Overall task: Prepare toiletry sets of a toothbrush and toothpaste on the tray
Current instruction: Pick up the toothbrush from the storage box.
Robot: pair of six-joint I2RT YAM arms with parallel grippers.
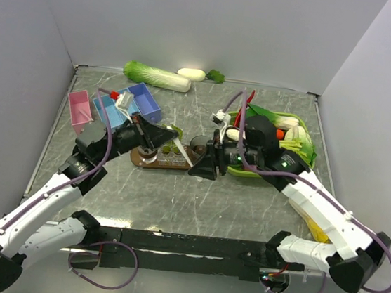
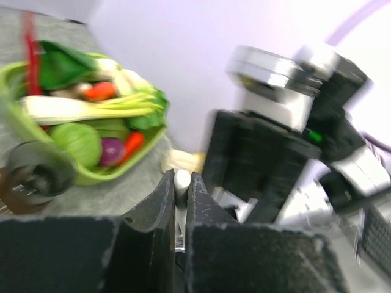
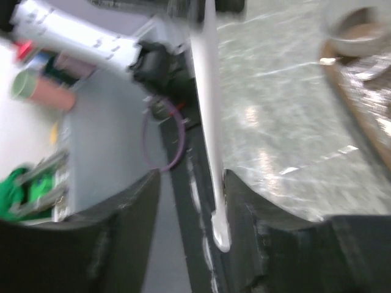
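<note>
From the near edge of the desk, both arms are reaching in toward the middle, meeting just in front of the tray (image 1: 136, 157). The left end effector (image 2: 181, 183) is pinching one end of the toothbrush (image 3: 208, 122), its jaws all but closed on that thin, smooth white plastic stick. The right end effector (image 3: 192, 183) is facing it with its jaws standing wide apart. The free end of the stick is lying in the gap between them, nearer one finger than the other and, as far as I can tell, touching neither. From above, the stick's long axis is running diagonally from the left arm toward the right one, raised off the grey marbled desk. I'm reading this as a hand-over that is depending on that free end sitting squarely inside the open jaws. Just behind them, the dark wooden oval is carrying a dark see-through tumbler (image 1: 148, 154). Farther right, a lime-green basket (image 2: 101, 176) is holding leeks, carrots and leafy greens. Toward the back left are sitting a blue compartment box (image 1: 133, 104) and a pink one (image 1: 79, 110), with a pale cabbage (image 1: 157, 76) lying by the far wall.
</note>
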